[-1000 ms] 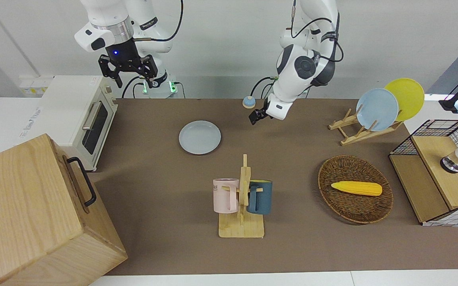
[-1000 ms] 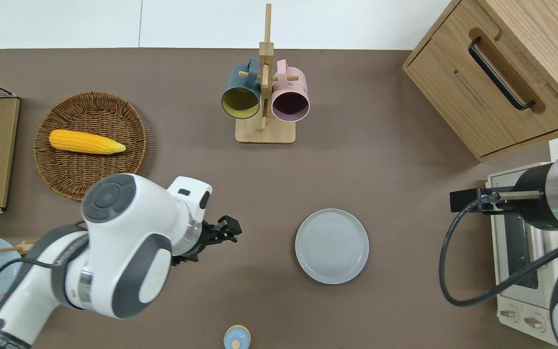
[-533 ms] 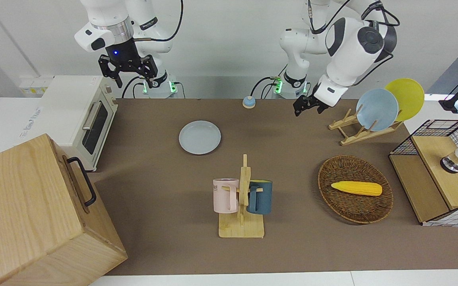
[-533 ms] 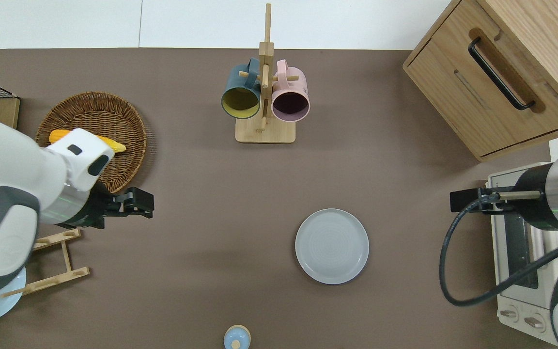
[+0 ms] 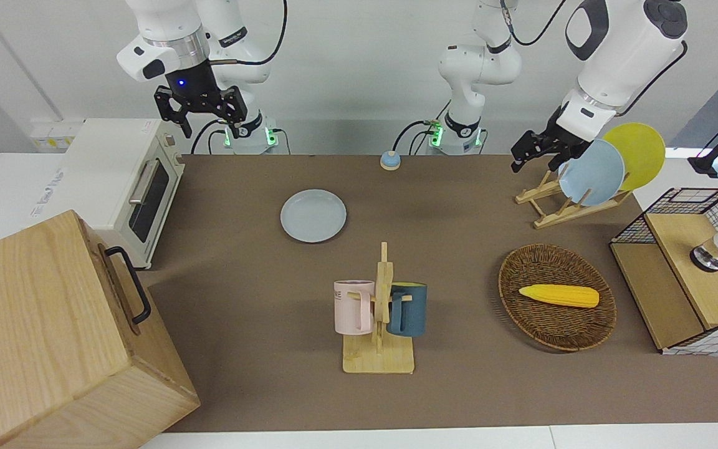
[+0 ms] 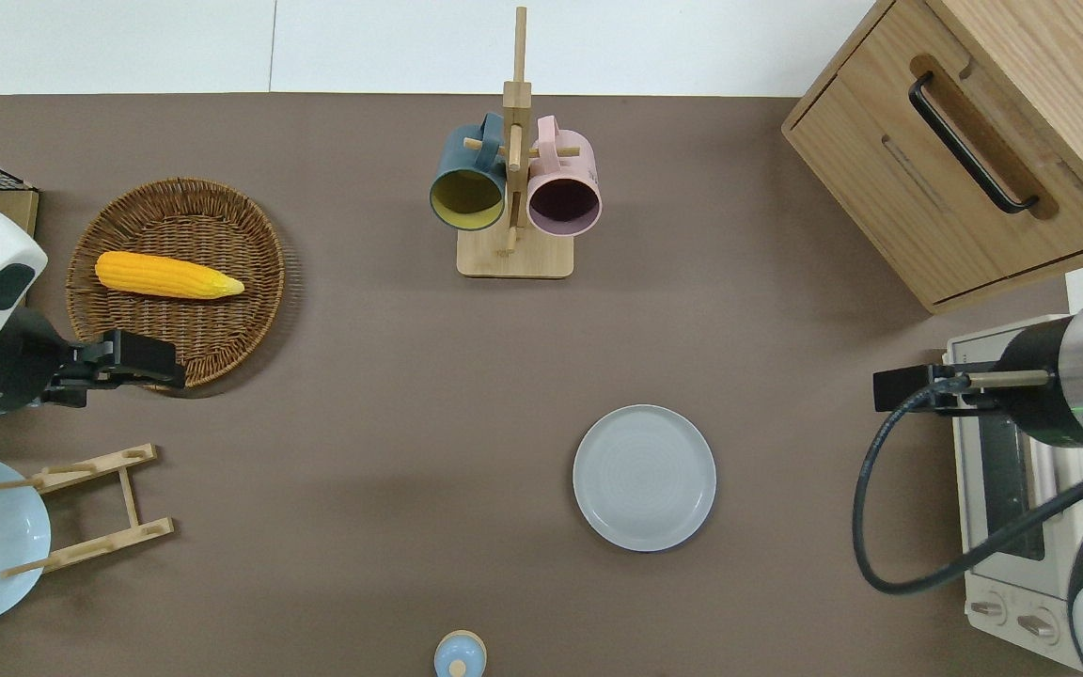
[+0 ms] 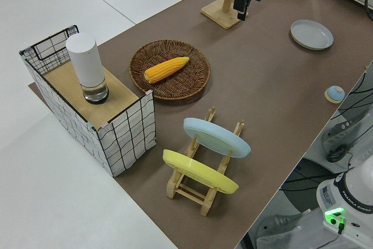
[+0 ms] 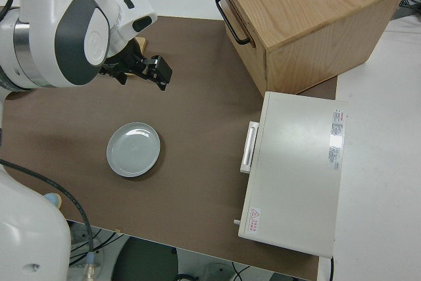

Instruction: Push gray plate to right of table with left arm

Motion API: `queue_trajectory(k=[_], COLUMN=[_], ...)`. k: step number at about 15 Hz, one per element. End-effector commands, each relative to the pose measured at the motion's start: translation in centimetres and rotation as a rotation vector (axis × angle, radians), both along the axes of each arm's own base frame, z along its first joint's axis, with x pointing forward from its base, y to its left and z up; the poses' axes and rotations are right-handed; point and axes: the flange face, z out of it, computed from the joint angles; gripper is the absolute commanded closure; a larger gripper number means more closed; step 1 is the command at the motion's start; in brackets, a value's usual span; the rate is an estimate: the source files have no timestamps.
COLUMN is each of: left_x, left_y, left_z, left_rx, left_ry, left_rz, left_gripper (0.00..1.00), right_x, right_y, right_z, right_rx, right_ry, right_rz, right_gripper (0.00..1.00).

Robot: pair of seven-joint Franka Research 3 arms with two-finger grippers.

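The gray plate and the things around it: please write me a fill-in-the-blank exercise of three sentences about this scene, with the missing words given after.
1. The gray plate lies flat on the ____.
2. In the wicker basket lies one yellow ear of ____.
3. On the wooden mug stand hang a dark blue mug and a ____ one.

Missing words: table; corn; pink

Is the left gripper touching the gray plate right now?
No, the left gripper hangs high above the table, well apart from the gray plate.
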Motion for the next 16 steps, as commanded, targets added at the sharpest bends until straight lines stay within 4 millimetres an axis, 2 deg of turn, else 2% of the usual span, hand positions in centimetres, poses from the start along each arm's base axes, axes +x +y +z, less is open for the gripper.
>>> queue_trajectory(k=[1,8,16], left_x=[0.6,0.9,1.1], left_y=[0.5,0.7,1.0], left_z=[2.3,3.8,3.8], left_rx=[0.095,0.110,0.111], left_ry=[-0.032,-0.076,-0.079], left_rz=[-0.033,-0.020,-0.014], left_gripper=[0.01,0.01,0.01], right_x=[-0.8,-0.8,-0.8], right_y=[0.0,0.0,0.0], right_z=[0.0,0.0,0.0], right_rx=[0.009,0.009,0.009], right_ry=[0.003,0.003,0.003], right_rz=[-0.020,-0.020,-0.020], right_gripper=[0.005,0.005,0.005])
